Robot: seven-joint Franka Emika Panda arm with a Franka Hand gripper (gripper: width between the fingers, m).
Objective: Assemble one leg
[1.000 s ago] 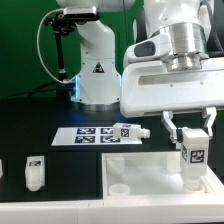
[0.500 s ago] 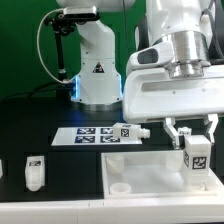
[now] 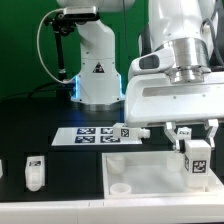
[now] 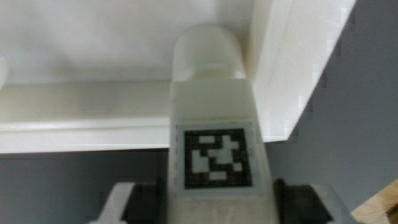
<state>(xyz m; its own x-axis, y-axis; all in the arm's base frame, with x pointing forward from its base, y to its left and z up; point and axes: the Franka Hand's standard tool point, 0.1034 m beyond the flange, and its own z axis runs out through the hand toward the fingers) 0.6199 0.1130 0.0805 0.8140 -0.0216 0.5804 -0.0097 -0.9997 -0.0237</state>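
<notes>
My gripper is shut on a white leg with a black marker tag on its side, and holds it upright at the exterior view's right. The leg's lower end stands over the near right corner of the white tabletop, a square panel with a raised rim. In the wrist view the leg runs from between my two dark fingers down to its rounded end, which sits in the corner of the tabletop. Whether the leg's end touches the panel I cannot tell.
The marker board lies on the black table behind the tabletop. A second white leg lies at its right end. Another white leg lies at the front left. A round hole shows in the tabletop's near left corner.
My gripper and the leg have moved a little to the exterior view's right and slightly down over the past second. The other parts have not moved.
</notes>
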